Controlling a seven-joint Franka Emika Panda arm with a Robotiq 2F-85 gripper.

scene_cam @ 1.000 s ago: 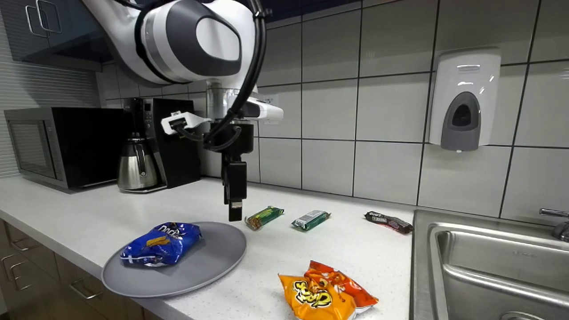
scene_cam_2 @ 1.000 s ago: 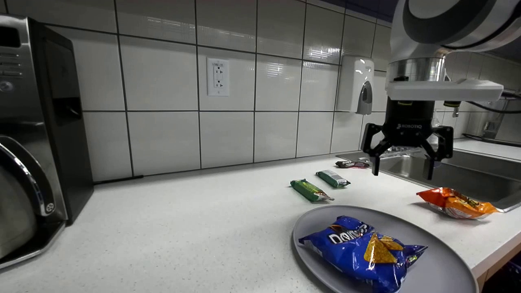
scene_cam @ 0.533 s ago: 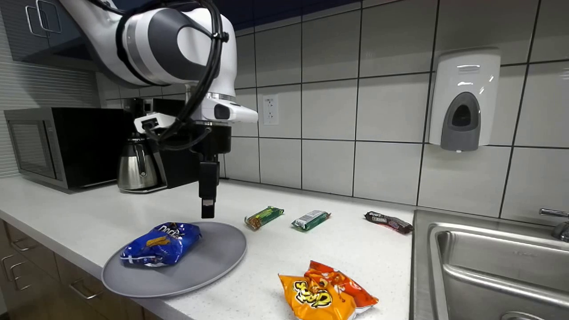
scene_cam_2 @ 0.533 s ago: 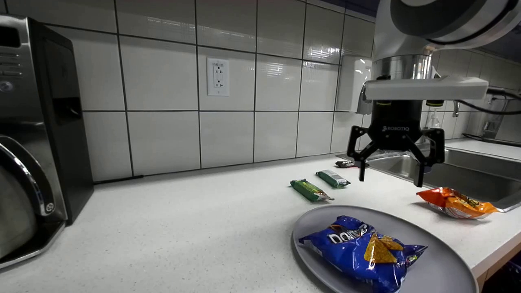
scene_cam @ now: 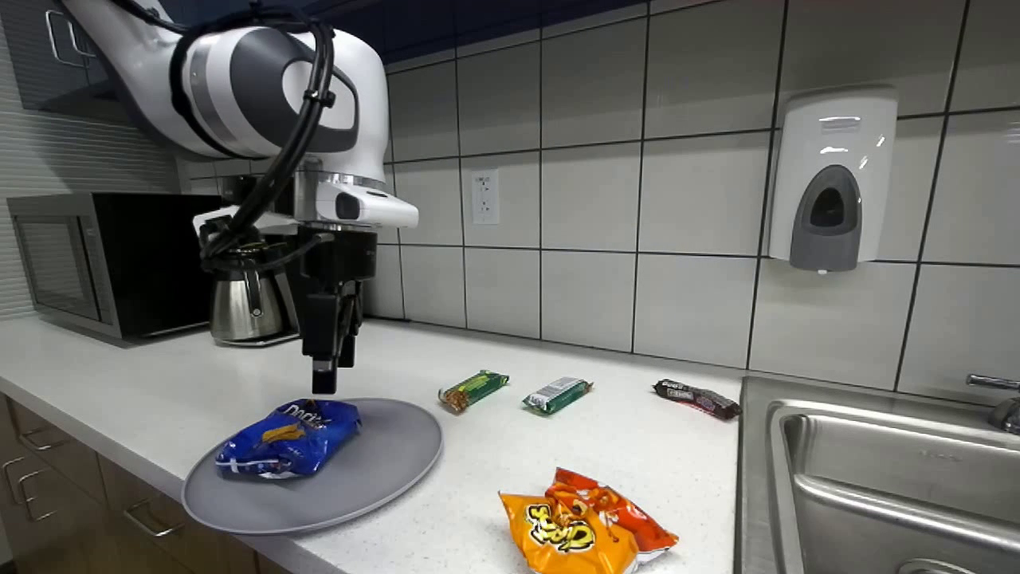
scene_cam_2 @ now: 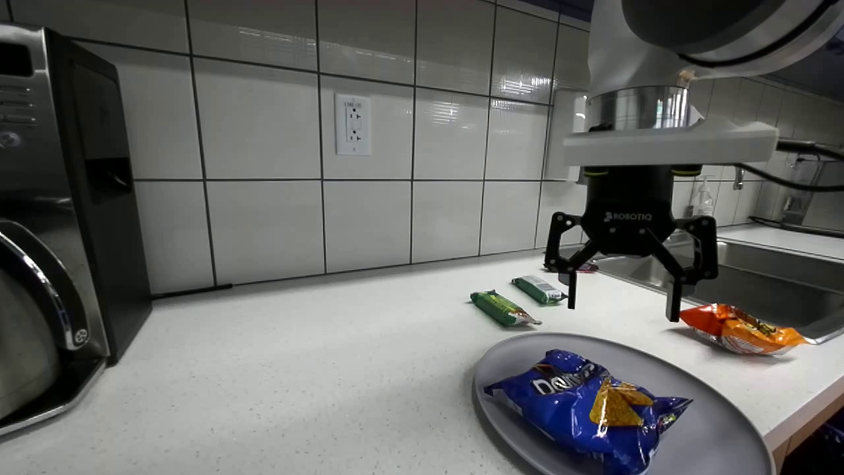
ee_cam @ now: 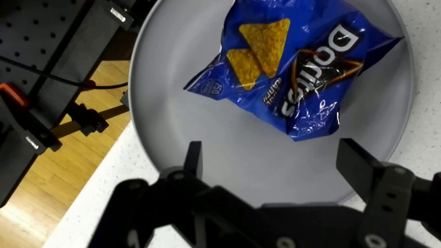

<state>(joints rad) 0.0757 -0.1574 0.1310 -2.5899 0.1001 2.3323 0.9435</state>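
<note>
My gripper (scene_cam_2: 622, 313) stands open, its two fingers wide apart with nothing between them. It hangs in the air above the grey plate (scene_cam: 390, 470), fingertips pointing down. On that plate lies a blue Doritos bag (scene_cam_2: 567, 412), the thing nearest to the gripper and apart from it. In the wrist view the bag (ee_cam: 303, 38) sits ahead of the fingertips, and bare plate (ee_cam: 224, 134) shows between the fingers. An orange bag (scene_cam: 586, 530) rests on the counter. Two green-wrapped bars (scene_cam: 476, 389) and a dark bar (scene_cam: 697, 400) lie nearer the wall.
A steel sink (scene_cam: 757, 478) is set into the counter, with a soap dispenser (scene_cam: 833, 183) on the tiled wall. A coffee maker (scene_cam_2: 99, 198) and a microwave (scene_cam: 151, 255) stand at the opposite end. The plate lies by the counter's front edge (scene_cam: 119, 454).
The arm and gripper have moved left in both exterior views and come somewhat lower, over towards the plate. The jaws have stayed open. Bags, bars and plate have not moved.
</note>
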